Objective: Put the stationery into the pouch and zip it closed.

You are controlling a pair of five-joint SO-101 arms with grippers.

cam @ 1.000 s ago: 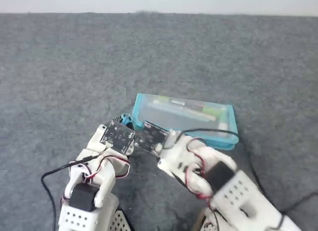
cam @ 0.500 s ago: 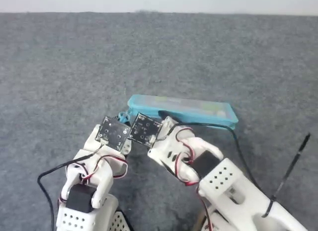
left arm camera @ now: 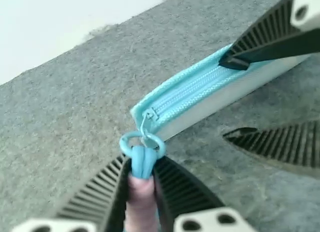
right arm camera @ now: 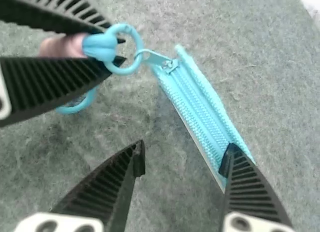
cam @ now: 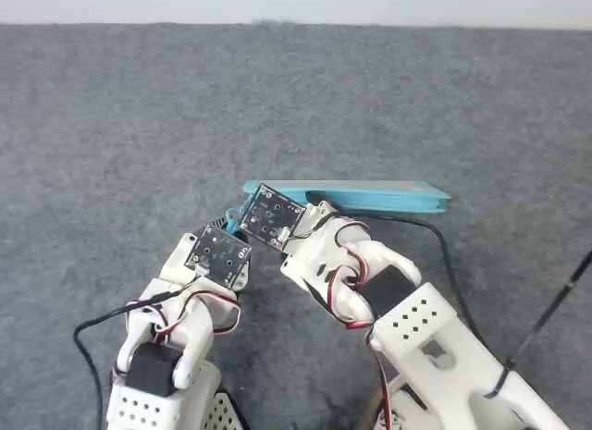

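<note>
- Clamping the ring-shaped zipper pull [left arm camera: 141, 144], the left gripper [left arm camera: 142, 161] sat furthest left, its ribbed black fingers pressed together on the turquoise tab. Something pinkish lay between them behind the tab, too close to identify.
- A black cable [cam: 92, 324] looped off that arm's white body over the grey, felt-like table cover [cam: 111, 125].
- Just right of the pull, the pouch [cam: 351, 197] stood on its long edge on the cover and looked like a slim turquoise fabric strip from above. Its zipper teeth looked meshed along the visible stretch, with the slider at the left end.
- Its pale side panel was seen nearly edge-on, so the contents could not be made out.
- The right gripper [right arm camera: 185, 153] was spread apart beside the pouch, one ribbed fingertip against the zipper band and the other over bare cover. Its wrist hid the pouch's near left corner in the high view.
- Further right, a dark cable [cam: 555, 301] was cut off by the edge.
</note>
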